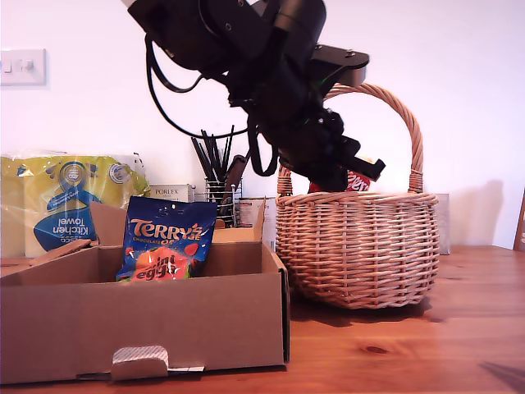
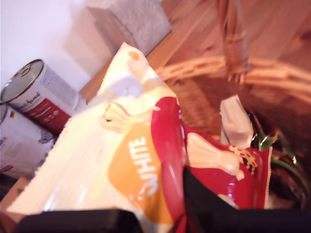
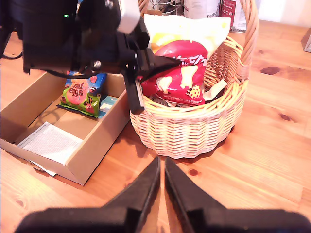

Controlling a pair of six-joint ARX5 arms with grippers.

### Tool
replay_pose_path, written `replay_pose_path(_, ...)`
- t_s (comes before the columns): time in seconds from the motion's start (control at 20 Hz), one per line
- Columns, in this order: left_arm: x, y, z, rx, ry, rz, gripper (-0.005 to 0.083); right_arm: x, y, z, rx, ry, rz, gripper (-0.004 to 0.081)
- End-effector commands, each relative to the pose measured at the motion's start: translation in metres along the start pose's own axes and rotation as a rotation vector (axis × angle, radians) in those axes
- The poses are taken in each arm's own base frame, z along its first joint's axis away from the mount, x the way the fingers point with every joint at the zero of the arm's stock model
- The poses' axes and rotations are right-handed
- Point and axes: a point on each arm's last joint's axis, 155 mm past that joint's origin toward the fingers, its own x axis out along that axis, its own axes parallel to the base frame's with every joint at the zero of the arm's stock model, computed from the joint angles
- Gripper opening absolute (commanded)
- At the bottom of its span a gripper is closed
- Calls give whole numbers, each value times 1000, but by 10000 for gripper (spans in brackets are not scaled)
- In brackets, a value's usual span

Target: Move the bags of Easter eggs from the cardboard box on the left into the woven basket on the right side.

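Wooden table, exterior view: my first gripper over woven basket; Terry's bag in cardboard box. First wrist view: jaws clamp Maltesers bag, poised for release. Second wrist view: my second gripper closed, empty, standing clear.

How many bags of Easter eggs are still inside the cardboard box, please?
1: a blue-and-orange Terry's bag stands against the back wall of the shallow brown cardboard box. The second wrist view shows a paper sheet and a light-blue item on the rest of the floor; the near corner is hidden.

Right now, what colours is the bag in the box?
Blue and orange Terry's bag, clearest in the exterior view.
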Motion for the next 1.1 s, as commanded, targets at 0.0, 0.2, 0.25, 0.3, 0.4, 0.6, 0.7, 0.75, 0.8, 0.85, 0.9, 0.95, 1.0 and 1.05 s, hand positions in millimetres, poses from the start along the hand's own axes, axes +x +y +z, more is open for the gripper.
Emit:
replay_pose_path(0.0,-2,0,0,-38,-13,-7,209,-2,3,6,-10,-16,10,-13)
replay_pose_path(0.2,-4,6,24,-53,-111,12,398,-2,3,6,-11,-16,10,-13)
replay_pose_path(0.25,-4,6,29,-48,-127,9,398,-2,3,6,-11,-16,10,-13)
replay_pose_path(0.3,-4,6,31,-48,-132,8,398,-2,3,6,-11,-16,10,-13)
replay_pose_path(0.4,-5,9,33,-50,-136,19,397,-2,3,6,-11,-16,10,-13)
replay_pose_path(0.6,-6,27,40,-33,-136,107,397,-2,3,6,-11,-16,10,-13)
replay_pose_path(0.7,-7,33,42,-25,-125,132,394,-2,3,6,-10,-16,11,-13)
replay_pose_path(0.75,-6,32,39,-15,-110,128,395,-2,3,6,-10,-16,11,-13)
replay_pose_path(0.8,-6,28,37,-9,-94,117,395,-2,3,6,-10,-16,13,-13)
replay_pose_path(0.85,-6,21,33,0,-75,99,395,-2,5,6,-10,-17,22,-13)
replay_pose_path(0.9,-6,15,32,7,-62,86,394,-2,6,6,-10,-17,29,-13)
replay_pose_path(0.95,-9,10,32,14,-53,74,387,-2,6,6,-11,-18,29,-13)
replay_pose_path(1.0,-11,4,30,24,-36,54,348,-2,6,6,-11,-18,29,-13)
replay_pose_path(1.05,-15,-4,28,34,-16,23,280,-2,6,6,-11,-18,29,-13)
